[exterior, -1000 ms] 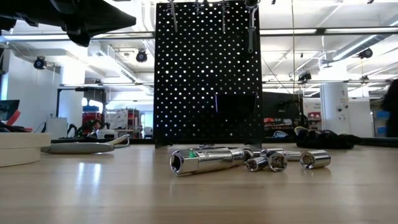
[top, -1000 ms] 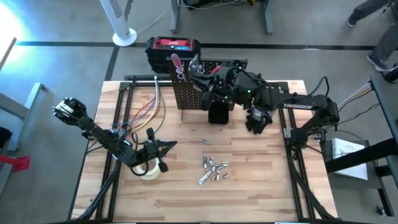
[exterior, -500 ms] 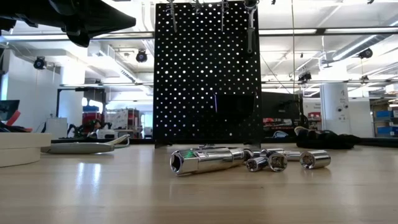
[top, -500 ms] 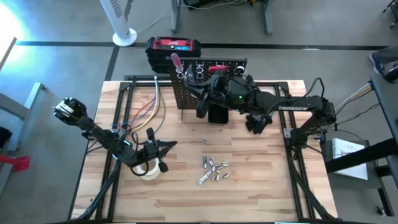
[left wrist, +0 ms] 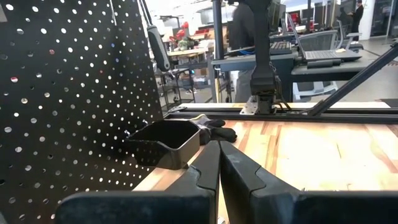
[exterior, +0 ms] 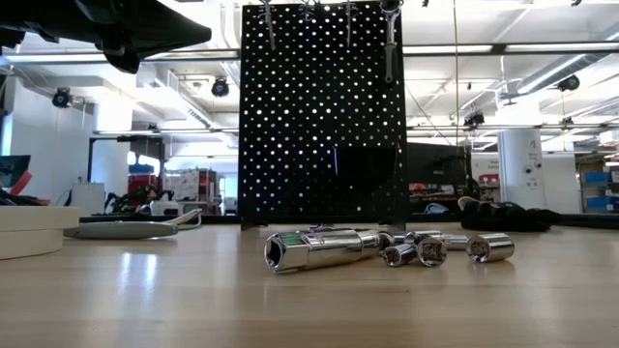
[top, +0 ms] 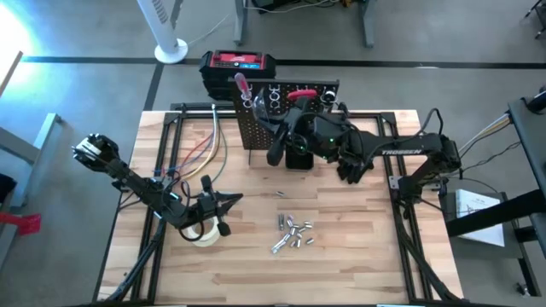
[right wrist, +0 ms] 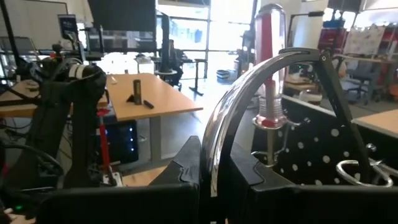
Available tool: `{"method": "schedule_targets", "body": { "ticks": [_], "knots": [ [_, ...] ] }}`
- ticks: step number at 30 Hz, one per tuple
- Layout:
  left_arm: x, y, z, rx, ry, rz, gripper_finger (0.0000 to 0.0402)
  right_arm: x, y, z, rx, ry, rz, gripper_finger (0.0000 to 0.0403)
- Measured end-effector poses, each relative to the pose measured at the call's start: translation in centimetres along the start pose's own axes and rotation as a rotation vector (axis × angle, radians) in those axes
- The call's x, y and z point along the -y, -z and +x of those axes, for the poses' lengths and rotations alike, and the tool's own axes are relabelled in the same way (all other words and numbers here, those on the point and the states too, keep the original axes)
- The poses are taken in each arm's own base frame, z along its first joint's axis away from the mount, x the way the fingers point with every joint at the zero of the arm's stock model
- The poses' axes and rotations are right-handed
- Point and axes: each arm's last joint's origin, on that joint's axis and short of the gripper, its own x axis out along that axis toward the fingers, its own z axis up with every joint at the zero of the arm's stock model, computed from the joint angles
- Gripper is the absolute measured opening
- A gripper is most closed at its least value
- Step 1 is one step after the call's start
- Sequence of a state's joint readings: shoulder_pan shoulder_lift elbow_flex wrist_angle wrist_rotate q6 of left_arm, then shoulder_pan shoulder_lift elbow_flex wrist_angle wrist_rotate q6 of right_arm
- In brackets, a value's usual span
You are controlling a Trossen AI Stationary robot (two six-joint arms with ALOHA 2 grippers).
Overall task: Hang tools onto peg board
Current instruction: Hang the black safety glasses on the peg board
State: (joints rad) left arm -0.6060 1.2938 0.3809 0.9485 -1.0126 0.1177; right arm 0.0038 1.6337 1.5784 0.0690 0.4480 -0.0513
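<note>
The black peg board (top: 271, 115) (exterior: 324, 116) stands upright at the table's far middle, with slim tools (exterior: 389, 39) hanging from its top and a small black bin (left wrist: 165, 143) on its front. My right gripper (top: 275, 145) (right wrist: 214, 168) is up by the board's top, shut on a shiny grey metal tool (right wrist: 233, 93). Just beyond it a red-handled tool (right wrist: 268, 56) hangs in a ring hook. Several silvery bits (top: 293, 232) (exterior: 319, 248) lie on the table. My left gripper (top: 226, 205) (left wrist: 217, 168) waits shut at the near left. My right gripper pinches the grey metal tool between its two fingers, which point about level toward the table's left. The silvery shaft (right wrist: 213, 149) rises out from between the fingers and curves away over them. The tool is lifted clear of the table.
A red-and-black box (top: 239, 64) stands behind the board. Black gloves (top: 354, 166) (left wrist: 214, 127) lie right of the bin. A whitish tape roll (top: 203, 232) (exterior: 29, 232) sits under my left arm, with coloured cables (top: 205, 145) at the far left.
My right gripper has shifted a little toward the table's left along the board's top, sinking slightly and rolling about its own pointing line, with the grey tool still in it.
</note>
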Motion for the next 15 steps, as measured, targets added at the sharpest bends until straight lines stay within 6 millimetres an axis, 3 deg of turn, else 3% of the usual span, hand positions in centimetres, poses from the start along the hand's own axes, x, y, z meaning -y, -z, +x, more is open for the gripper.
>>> {"method": "schedule_targets", "body": {
  "ticks": [15],
  "knots": [
    [0.02,0.15,0.00,-0.009,0.002,0.013,0.0000,-0.19,0.21,0.28,0.005,0.024,-0.045,0.0018]
  ]
}}
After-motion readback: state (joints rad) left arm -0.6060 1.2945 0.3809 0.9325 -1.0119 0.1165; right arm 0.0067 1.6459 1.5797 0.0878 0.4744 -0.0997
